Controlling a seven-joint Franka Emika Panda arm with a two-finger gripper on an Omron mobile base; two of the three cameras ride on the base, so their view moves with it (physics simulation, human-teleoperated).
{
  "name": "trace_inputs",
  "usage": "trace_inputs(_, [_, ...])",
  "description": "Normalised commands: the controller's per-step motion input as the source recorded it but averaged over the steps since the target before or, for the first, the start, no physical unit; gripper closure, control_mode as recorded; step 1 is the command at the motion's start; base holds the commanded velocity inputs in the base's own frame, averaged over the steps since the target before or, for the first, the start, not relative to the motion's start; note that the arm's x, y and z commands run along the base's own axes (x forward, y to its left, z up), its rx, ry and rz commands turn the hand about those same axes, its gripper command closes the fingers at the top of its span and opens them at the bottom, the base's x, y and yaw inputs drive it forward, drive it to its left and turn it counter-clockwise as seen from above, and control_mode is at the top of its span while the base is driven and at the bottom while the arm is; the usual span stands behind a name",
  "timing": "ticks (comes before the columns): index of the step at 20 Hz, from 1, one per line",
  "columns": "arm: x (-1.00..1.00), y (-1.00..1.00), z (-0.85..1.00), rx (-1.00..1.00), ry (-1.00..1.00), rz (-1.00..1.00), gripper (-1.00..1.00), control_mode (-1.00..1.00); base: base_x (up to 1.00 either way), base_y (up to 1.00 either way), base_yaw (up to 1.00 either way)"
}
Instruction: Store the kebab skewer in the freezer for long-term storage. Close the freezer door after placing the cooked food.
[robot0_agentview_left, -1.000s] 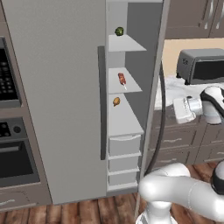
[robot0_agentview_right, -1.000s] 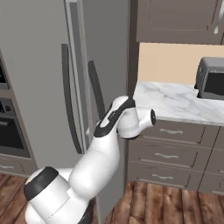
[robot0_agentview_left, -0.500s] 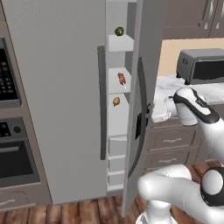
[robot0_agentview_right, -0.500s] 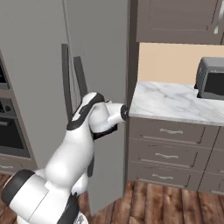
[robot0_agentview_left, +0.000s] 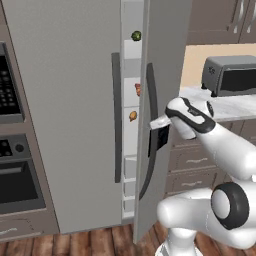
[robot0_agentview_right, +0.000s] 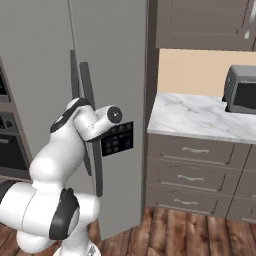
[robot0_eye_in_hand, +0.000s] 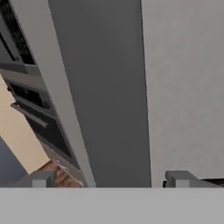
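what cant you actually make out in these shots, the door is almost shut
- Kebab skewer: left base view, a small reddish bit in the narrow gap; the freezer door covers the rest.
- Freezer shelves and drawers: mostly hidden by the same door.
- Tool: hand view, just the fingertips show above the bottom edge, so whether they touch the door is unclear; the right base view hides it behind the arm.
- Small items on the other shelves: too small to identify.

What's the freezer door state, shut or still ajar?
Ajar. In the left base view the freezer door stands off the freezer, leaving a narrow gap where white shelves and the kebab skewer show.
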Motion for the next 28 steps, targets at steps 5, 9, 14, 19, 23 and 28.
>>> trace_inputs(5, [0.27,0.00,0.00,0.00,0.08,-0.13,-1.00,-1.00,0.00,0.00,0.00])
trace_inputs(9, [0.26,0.01,0.06,0.00,0.06,-0.13,-1.00,-1.00,0.00,0.00,0.00])
trace_inputs(14, [0.35,0.34,0.13,-0.03,0.08,-0.15,-1.00,-1.00,0.00,0.00,0.00])
trace_inputs(19, [0.32,0.41,0.03,-0.12,0.03,-0.14,-1.00,-1.00,0.00,0.00,0.00])
trace_inputs(23, [0.31,0.12,0.11,-0.12,0.01,-0.11,-1.00,-1.00,0.00,0.00,0.00])
trace_inputs(28, [0.34,0.02,0.18,-0.11,0.06,-0.09,-1.00,-1.00,0.00,0.00,0.00])
